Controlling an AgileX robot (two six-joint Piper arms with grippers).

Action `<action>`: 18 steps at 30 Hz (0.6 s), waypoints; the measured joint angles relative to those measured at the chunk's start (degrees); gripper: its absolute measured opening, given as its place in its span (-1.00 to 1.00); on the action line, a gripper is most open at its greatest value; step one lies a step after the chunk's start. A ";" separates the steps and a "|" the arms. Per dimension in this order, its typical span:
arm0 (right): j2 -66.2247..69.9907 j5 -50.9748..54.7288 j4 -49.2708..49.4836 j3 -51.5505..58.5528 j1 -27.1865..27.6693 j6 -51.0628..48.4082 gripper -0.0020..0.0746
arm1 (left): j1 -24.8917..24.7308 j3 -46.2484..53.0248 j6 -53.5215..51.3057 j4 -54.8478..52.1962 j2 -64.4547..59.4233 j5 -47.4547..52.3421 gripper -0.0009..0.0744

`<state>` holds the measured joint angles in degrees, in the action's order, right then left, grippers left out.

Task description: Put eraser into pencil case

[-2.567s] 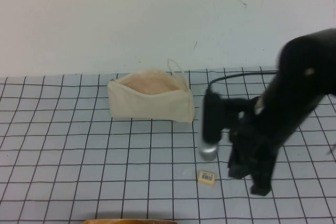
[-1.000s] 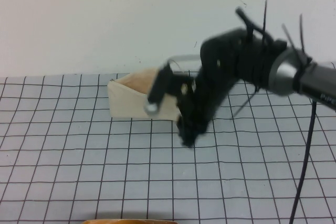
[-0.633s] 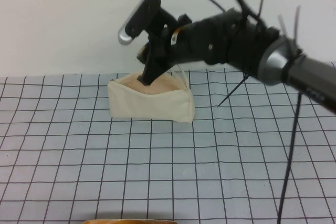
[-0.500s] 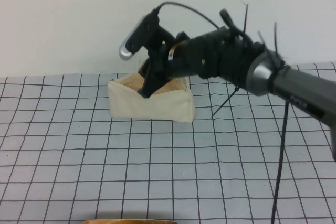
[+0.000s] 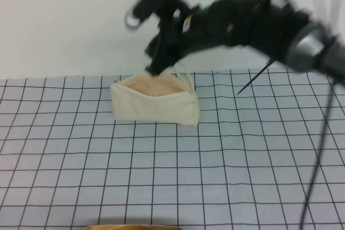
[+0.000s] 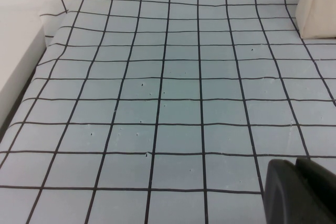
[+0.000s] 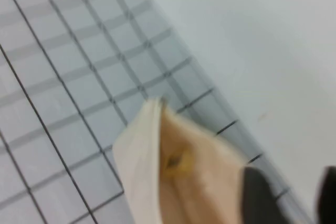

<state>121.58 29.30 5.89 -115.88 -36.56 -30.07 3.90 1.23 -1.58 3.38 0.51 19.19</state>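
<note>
1. Eraser (image 7: pixel 176 163) lies inside the pencil case (image 5: pixel 154 104) — in the right wrist view it shows as a small yellowish spot against the pinkish-beige lining, blurred.
2. The pencil case stands on the gridded tabletop (image 5: pixel 161 176) near the back edge, close to the white wall, its zip mouth open upward and a thin cord loop (image 5: pixel 182 71) rising from its right end.
3. The right gripper (image 5: pixel 153 63) hangs in the air just above the rear rim of the pouch, apart from the fabric; its arm reaches in from the upper right and is motion-blurred.
4. In the right wrist view two dark fingers (image 7: pixel 260 195) show with a clear gap between them — spread, holding nothing.
5. The left gripper (image 6: pixel 302 190) appears only in the left wrist view, as a dark tip low over bare tabletop; whether its fingers are spread or pressed together cannot be told.
6. A corner of the pencil case shows at the far edge of that same view, well apart from the left gripper.
</note>
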 joint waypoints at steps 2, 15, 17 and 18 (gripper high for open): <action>-5.04 2.50 0.00 0.00 0.00 1.20 -0.56 | 0.00 0.00 0.00 0.00 0.00 0.00 -0.98; -38.22 4.12 0.14 19.53 0.00 7.34 -0.94 | 0.00 0.00 0.00 0.00 0.00 0.00 -0.98; -44.72 3.44 0.00 25.87 0.00 7.34 -0.94 | 0.00 0.00 0.00 0.00 0.00 0.00 -0.98; -48.55 3.51 -0.51 29.49 0.00 7.43 -0.94 | 0.00 0.00 0.00 0.00 0.00 0.00 -0.98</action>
<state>73.03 32.80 5.39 -86.38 -36.56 -22.64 3.90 1.23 -1.58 3.38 0.51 19.19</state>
